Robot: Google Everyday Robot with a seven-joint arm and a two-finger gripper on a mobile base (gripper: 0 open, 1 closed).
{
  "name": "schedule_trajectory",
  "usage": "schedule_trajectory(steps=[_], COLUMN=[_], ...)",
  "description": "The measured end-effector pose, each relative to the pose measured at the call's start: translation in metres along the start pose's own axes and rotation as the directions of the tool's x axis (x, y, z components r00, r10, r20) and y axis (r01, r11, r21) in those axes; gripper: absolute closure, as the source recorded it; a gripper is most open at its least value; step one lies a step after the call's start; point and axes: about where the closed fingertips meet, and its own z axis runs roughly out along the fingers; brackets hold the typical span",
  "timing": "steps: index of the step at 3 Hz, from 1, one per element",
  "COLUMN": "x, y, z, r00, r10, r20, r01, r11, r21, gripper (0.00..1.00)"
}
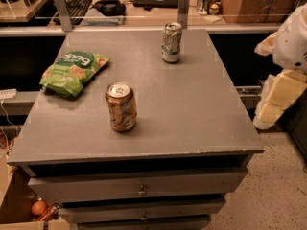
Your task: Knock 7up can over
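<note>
7up can: there it is, the 7up can (171, 42), standing upright on its base near the back of the grey tabletop (206, 114), silver top up, nothing touching it.

Can from the gripper: well apart. The can sits to the left of the gripper (277, 98) as the camera sees it, and further back, with bare tabletop and the table's right edge between them.

Gripper: pale cream and white, hanging off the right side of the table, outside its edge, well above tabletop height. Spread or closed? Spread wide.

Step in hand: by my read, the approach. No contact yet; the can is not yet knocked over.

Doing it well: come in over the right edge and meet the can high on its side, near the silver top. A push up there should tip it, while one low down may only slide it. A short sideways shove ought to do; no grasp needed.

Watch out: the can is close to the back edge, so a shove toward the rear could send it off the table.

Neighbours: the orange-brown can (121, 107) stands nearer the front, further left of the gripper than the target; leave it up. The green snack bag (74, 71) lies beyond that, farthest from the gripper.
</note>
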Motion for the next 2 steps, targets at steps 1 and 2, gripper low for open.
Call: schedule_trajectory(steps=[1, 2], x=[-0.012, -0.039], y=[-0.039, -0.090], z=[0.041, 0.072], r00=[0.997, 0.982], r10=[0.021, 0.025], r20=[0.080, 0.186], r01=[-0.022, -0.034], r11=[0.9998, 0.9984], r21=[0.001, 0.045], gripper=[0.00, 0.00])
